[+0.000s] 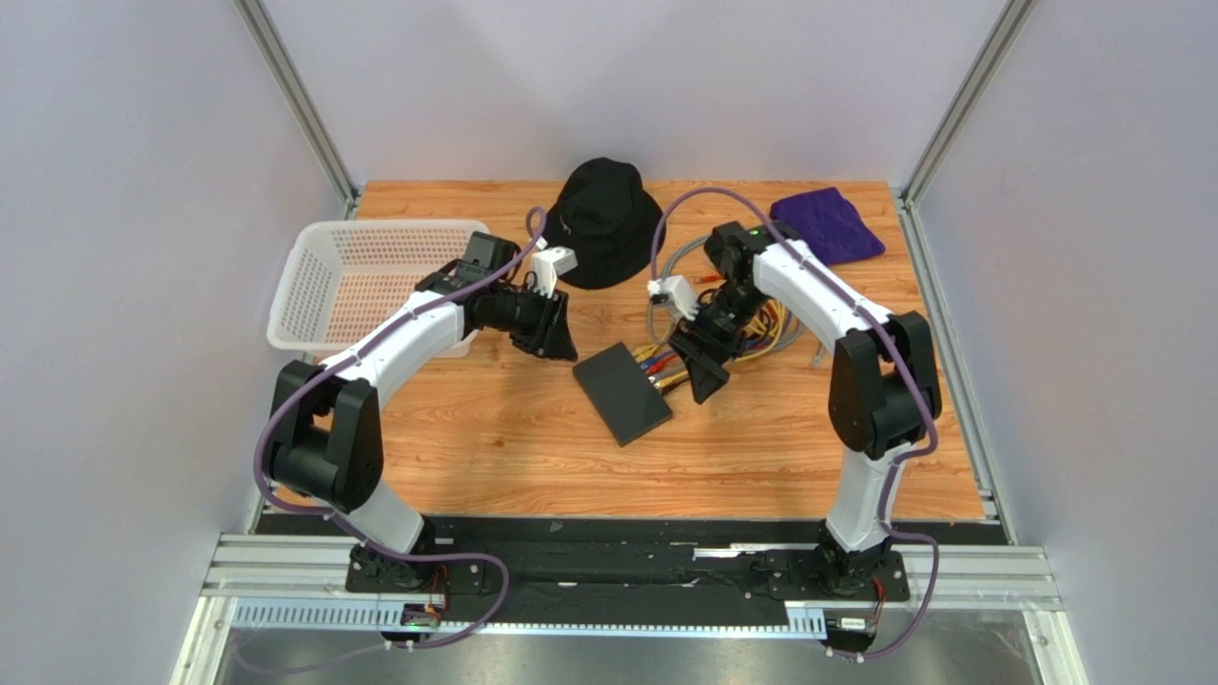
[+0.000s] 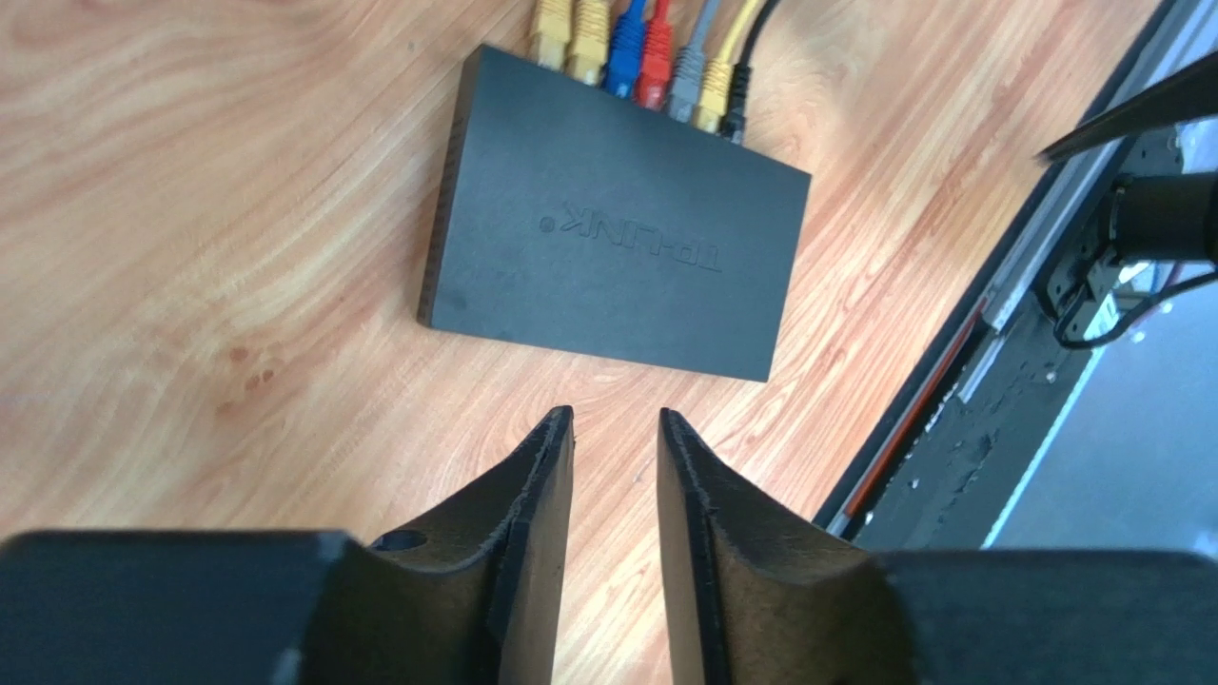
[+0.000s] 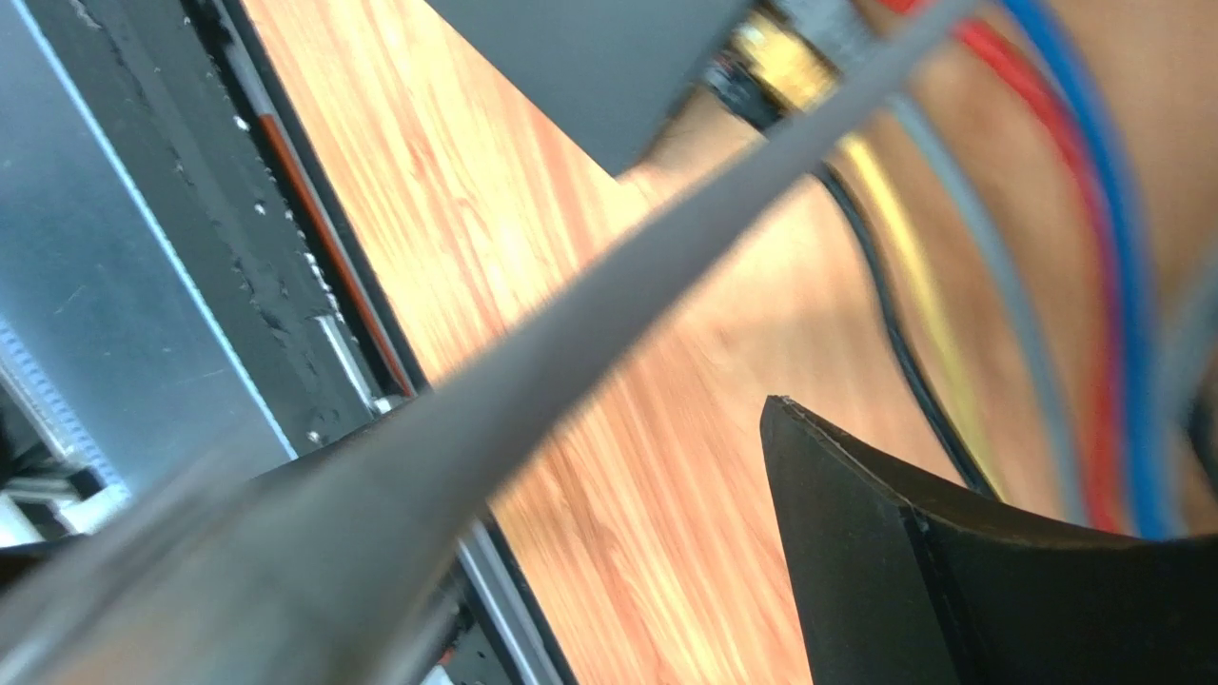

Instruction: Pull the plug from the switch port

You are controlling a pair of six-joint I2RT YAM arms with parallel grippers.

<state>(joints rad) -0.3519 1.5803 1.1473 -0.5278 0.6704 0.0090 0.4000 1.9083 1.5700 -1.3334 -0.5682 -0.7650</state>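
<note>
Plugs sit in a full row along the far edge of the switch — two yellow, blue, red, grey, another yellow and a black one, every one seated as far as the left wrist view shows. So the pull is not yet done.

Straight ahead of the left gripper the switch lies flat on the wooden table, its near edge just beyond the fingertips and its socket edge on the side away from them. These fingers stand almost together with a thin gap between, holding nothing and touching nothing.

From above, the right gripper hangs right beside the socket edge. Its fingers are spread wide. A grey cable crosses the wrist view as a blurred bar, and beyond it a corner of the switch and the last plugs show, while the coloured cables trail off past one finger. No plug is pinched.

What is left, by my reading, is nearly everything — closing the spread fingers on one plug, probably steadying the box with the other arm, and drawing the plug out.
</note>
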